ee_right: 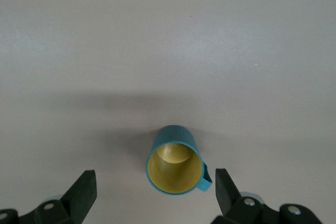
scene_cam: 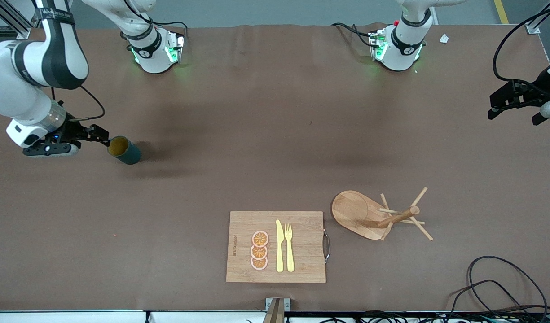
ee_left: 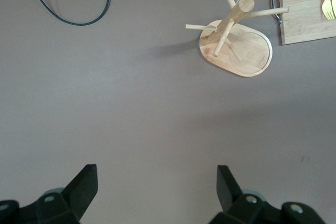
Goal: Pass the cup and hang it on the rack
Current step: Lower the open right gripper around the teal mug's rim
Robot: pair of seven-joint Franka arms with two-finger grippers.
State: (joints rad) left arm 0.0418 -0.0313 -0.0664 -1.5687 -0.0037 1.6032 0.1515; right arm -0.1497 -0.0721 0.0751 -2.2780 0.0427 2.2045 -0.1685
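Note:
The cup (scene_cam: pixel 124 150), dark teal with a mustard-yellow inside, stands upright on the brown table toward the right arm's end. My right gripper (scene_cam: pixel 93 137) is open, still well above it. In the right wrist view the cup (ee_right: pixel 174 166) appears between the open fingers (ee_right: pixel 84 190), not touched, with its handle toward one finger. The rack (scene_cam: pixel 360 215), a light wooden mug tree, stands toward the left arm's end and shows in the left wrist view (ee_left: pixel 241 45). My left gripper (scene_cam: pixel 515 114) is open and empty over bare table (ee_left: pixel 157 182) and waits.
A bamboo cutting board (scene_cam: pixel 301 251) with orange slices, a yellow knife and a fork lies beside the rack, nearer the front camera than the cup. Black cables (scene_cam: pixel 495 287) lie near the front edge at the left arm's end.

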